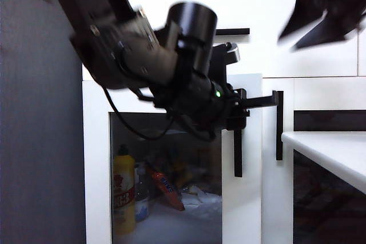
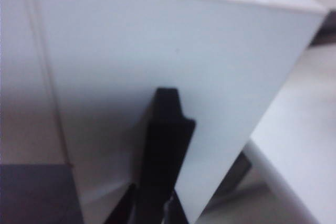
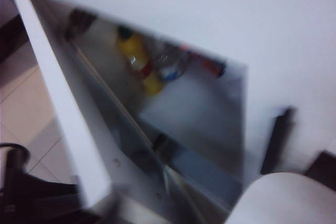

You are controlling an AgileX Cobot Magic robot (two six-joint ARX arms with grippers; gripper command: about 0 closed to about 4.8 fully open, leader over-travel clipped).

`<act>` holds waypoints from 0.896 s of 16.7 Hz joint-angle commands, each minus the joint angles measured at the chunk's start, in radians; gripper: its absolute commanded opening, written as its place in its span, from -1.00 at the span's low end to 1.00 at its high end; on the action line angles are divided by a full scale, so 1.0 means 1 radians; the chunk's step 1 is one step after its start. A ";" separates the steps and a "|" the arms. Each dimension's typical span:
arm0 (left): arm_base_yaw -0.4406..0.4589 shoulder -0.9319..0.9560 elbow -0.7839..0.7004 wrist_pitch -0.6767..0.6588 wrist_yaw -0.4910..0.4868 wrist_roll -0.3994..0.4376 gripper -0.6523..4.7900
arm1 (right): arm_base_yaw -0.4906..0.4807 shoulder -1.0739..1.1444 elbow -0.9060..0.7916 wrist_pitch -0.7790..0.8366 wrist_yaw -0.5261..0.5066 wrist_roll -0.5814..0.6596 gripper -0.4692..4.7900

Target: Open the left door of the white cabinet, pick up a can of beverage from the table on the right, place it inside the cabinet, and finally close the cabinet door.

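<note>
Left door (image 1: 243, 141) upright, ajar; left end effector (image 1: 243, 110) clamps its vertical handle (image 1: 238, 152).

Left tool (image 1: 243, 104) clamped, right tool (image 1: 326, 12) seemingly parted

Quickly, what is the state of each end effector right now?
Left end effector: closed on the black handle of the left door.
Right end effector: raised at the upper right, partly open; whether it is closing cannot be told.

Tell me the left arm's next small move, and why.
Probably keep the left claw on the handle and pull the door further open: the left door stands only partly swung out, the yellow bottle inside exposed. The right claw hovers high, to the right.
</note>
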 commanded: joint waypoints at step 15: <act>0.021 -0.357 -0.131 -0.081 -0.120 0.000 -0.78 | 0.116 0.254 0.006 -0.019 -0.411 0.024 -0.83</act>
